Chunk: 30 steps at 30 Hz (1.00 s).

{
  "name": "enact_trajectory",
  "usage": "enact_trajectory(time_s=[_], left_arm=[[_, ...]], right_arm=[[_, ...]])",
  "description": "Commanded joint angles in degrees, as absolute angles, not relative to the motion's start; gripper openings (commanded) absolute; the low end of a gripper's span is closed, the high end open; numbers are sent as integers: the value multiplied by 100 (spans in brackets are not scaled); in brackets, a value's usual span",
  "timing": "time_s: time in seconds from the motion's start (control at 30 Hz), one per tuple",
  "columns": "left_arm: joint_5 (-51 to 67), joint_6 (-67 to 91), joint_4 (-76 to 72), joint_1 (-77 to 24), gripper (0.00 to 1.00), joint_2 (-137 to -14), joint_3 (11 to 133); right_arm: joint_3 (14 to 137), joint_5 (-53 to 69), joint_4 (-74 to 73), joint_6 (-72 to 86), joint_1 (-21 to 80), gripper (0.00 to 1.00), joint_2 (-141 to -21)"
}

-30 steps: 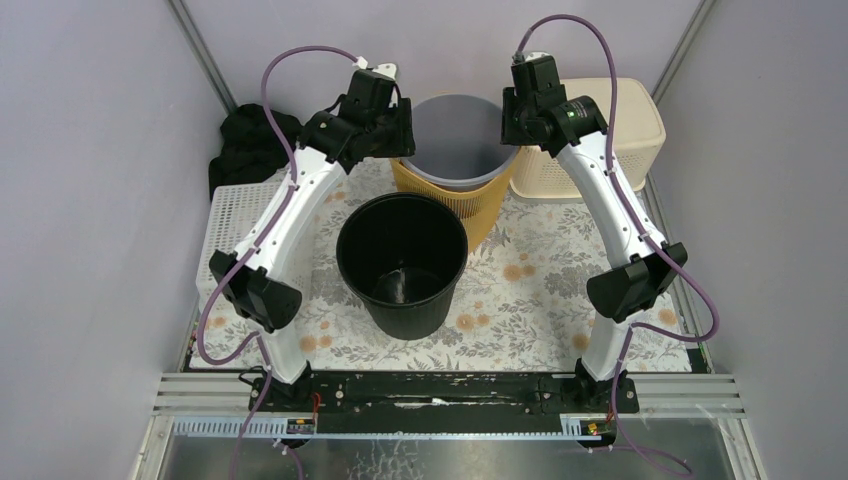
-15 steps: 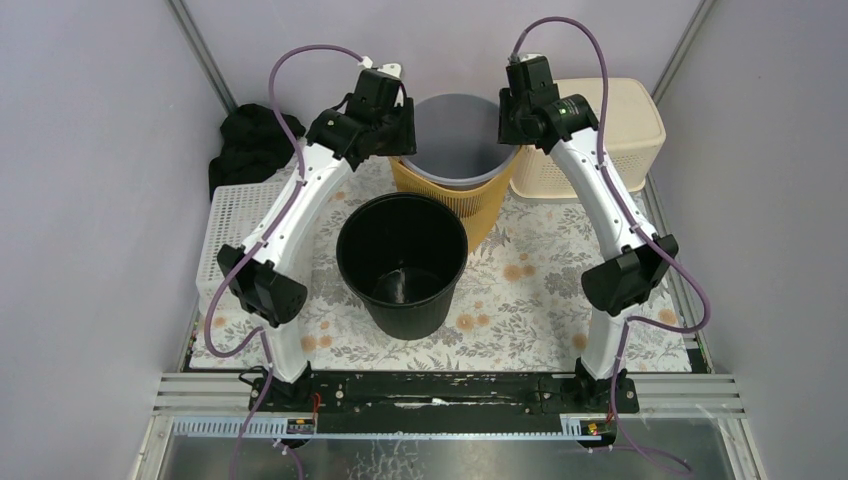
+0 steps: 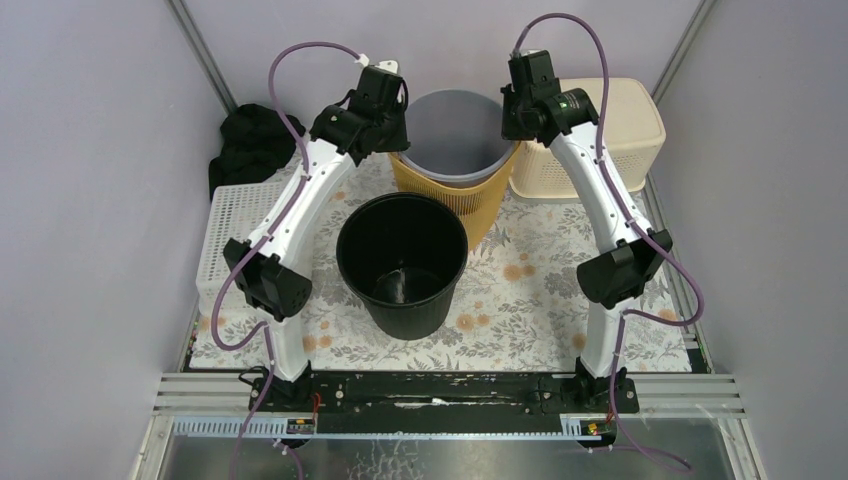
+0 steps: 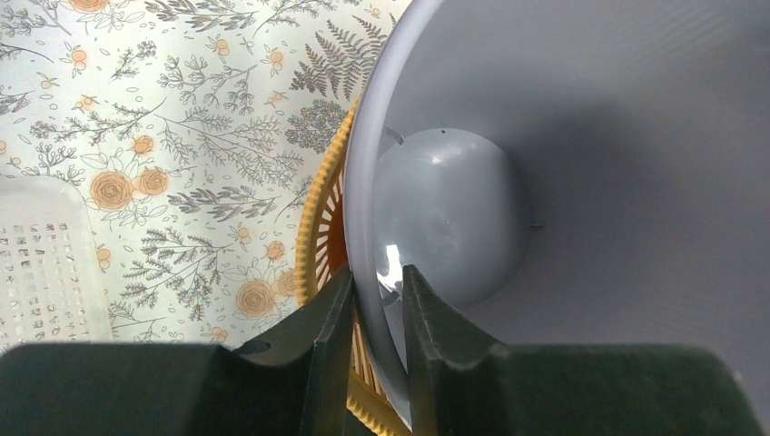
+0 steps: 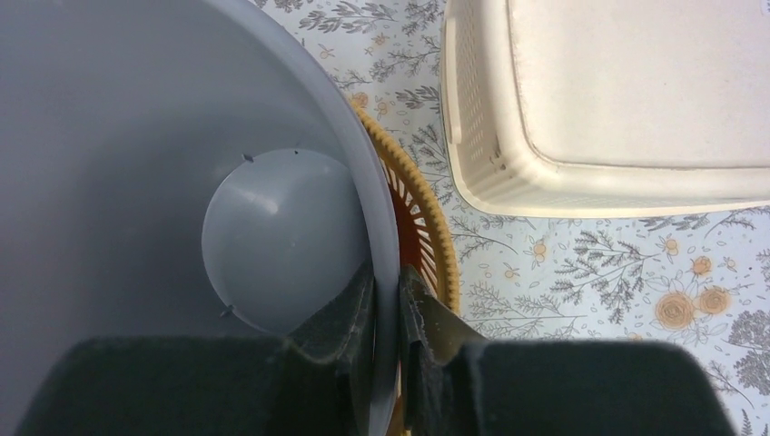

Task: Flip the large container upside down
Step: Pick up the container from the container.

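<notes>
1. Two end effectors are clamping the grey container (image 3: 460, 135), which is standing upright at the far middle of the table (image 3: 520, 290), nested inside a yellow slatted basket (image 3: 470, 205). The left end effector (image 4: 377, 277) is pinching the left side of the rim and the right end effector (image 5: 386, 277) the right side, each with one finger inside the wall and one outside.
2. Both pinches are sitting on a thin, smooth wall. If one arm is rising faster than the other, the rim is likely flexing and sliding out of a grip, leaving the container dangling from one side.
3. If the fit is snug, the yellow basket is probably coming up with the container, then dropping onto the table or against the black bucket (image 3: 405, 315) in front.
4. During the flip, any mismatch in how the two wrists are turning is twisting the rim and prying a finger loose.
5. Room is looking tight: the cream basket (image 5: 636, 82) is sitting just beside the right grip and the black bucket is near, so a swinging base is risking a knock.
6. When the container is going mouth-down, the fingers are risking getting trapped under the rim.
</notes>
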<state>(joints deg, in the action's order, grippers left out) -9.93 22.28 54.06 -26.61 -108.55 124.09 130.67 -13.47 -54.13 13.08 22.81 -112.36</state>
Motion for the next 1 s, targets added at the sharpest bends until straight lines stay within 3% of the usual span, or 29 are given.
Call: enact_trajectory(time_s=[0.0,0.43,0.67,0.97], left_arm=[[-545,2083,4914,-2716,19,-10623,12769],[98,2064,4114,-2720,18,-9751,13042],[505,2018,3135,-2718,16,-8869,12410],[1068,1819,2272,-2870,15,-8498,12155]], right_arm=[[13259,-670,-4467,1275,2344,1,-10844],[12712,-61,-2971,1518,2342,0,-9652],[11832,195,-1774,1534,2341,0,-8677],[11767,409,-1419,1521,2342,0,-8040]])
